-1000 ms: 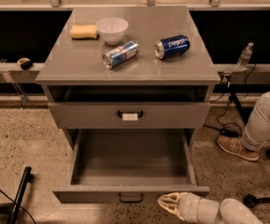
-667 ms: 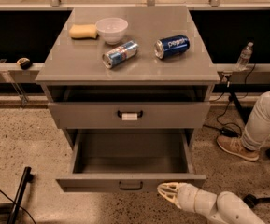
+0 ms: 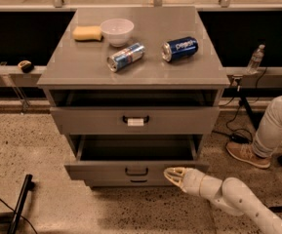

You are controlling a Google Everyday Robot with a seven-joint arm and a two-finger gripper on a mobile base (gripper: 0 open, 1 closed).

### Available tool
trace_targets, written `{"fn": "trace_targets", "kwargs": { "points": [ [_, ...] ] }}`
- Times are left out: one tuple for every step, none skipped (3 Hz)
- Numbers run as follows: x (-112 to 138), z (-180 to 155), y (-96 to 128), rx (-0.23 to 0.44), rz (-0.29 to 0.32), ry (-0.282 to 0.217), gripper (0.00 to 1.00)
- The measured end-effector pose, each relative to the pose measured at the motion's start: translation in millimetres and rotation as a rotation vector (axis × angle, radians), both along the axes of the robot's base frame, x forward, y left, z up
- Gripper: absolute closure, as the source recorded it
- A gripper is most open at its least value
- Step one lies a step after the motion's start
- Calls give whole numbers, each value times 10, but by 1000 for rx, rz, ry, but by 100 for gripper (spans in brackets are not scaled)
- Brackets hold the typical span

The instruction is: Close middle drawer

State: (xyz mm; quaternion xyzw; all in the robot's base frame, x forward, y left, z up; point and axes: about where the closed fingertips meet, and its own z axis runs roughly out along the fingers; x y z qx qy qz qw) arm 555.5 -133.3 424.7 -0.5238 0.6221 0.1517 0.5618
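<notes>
The middle drawer (image 3: 101, 170) of the grey cabinet stands out about halfway from the cabinet body, its plain black handle (image 3: 136, 171) facing me. Its dark inside shows as a strip above its front. My gripper (image 3: 172, 174) comes in from the lower right on a white arm and its tip rests against the drawer front, just right of the handle. The top drawer (image 3: 91, 120), with a white label on its handle (image 3: 135, 121), sits slightly open above. The lowest drawer (image 3: 138, 181) shows only as a thin edge below.
On the cabinet top (image 3: 82, 67) lie a yellow sponge (image 3: 87, 32), a white bowl (image 3: 117, 31) and two tipped cans (image 3: 126, 56), (image 3: 180, 48). A person's leg and shoe (image 3: 250, 154) stand at the right. A black pole (image 3: 19, 204) lies on the floor at the lower left.
The middle drawer has slid partway back into the cabinet. My gripper has moved forward with it, staying against its front right of the handle.
</notes>
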Motion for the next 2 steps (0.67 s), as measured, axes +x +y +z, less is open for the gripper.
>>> {"fn": "trace_targets", "kwargs": {
  "points": [
    [391,241,-9,-30,-6,-17,100],
    [811,492,19,-55,-13,-14,100]
  ]
}}
